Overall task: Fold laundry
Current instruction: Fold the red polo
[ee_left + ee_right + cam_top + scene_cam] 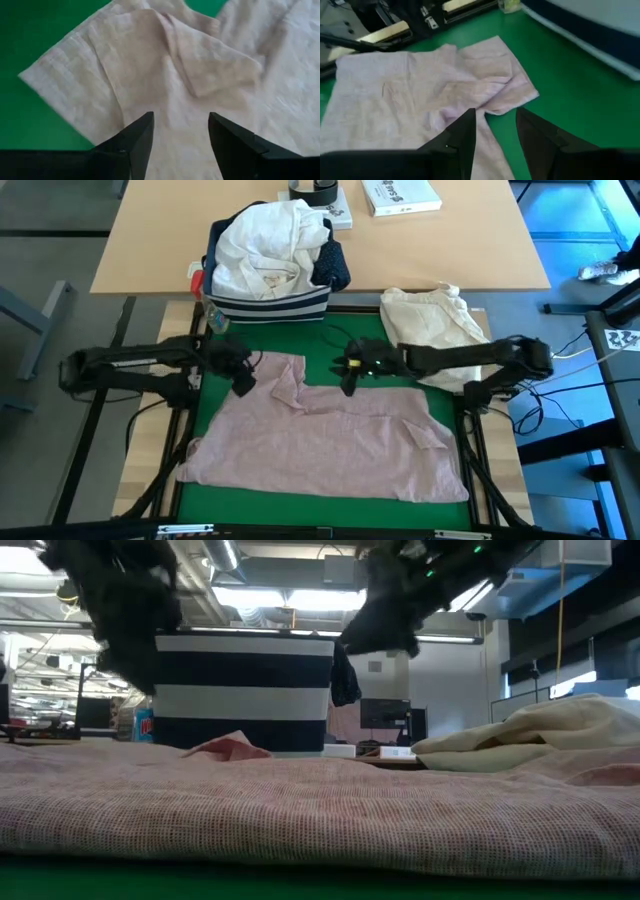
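A pale pink top point(330, 440) lies spread out flat on the green mat point(345, 340), with a rumpled, folded-over part point(287, 380) at its far left corner. My left gripper point(242, 383) hangs open above that corner; in its wrist view the open fingers point(180, 145) frame the cloth point(175, 65) below them. My right gripper point(349, 380) hovers open over the top's far edge, above cloth and bare mat point(495, 135). Neither holds anything. In the low view the top point(300, 810) lies across the foreground.
A navy bin with white stripes point(270, 305) stands at the mat's far edge, heaped with white garments point(265, 245) and a dark one. A cream cloth bundle point(435, 320) lies at the far right. Books point(400, 195) lie on the wooden table beyond.
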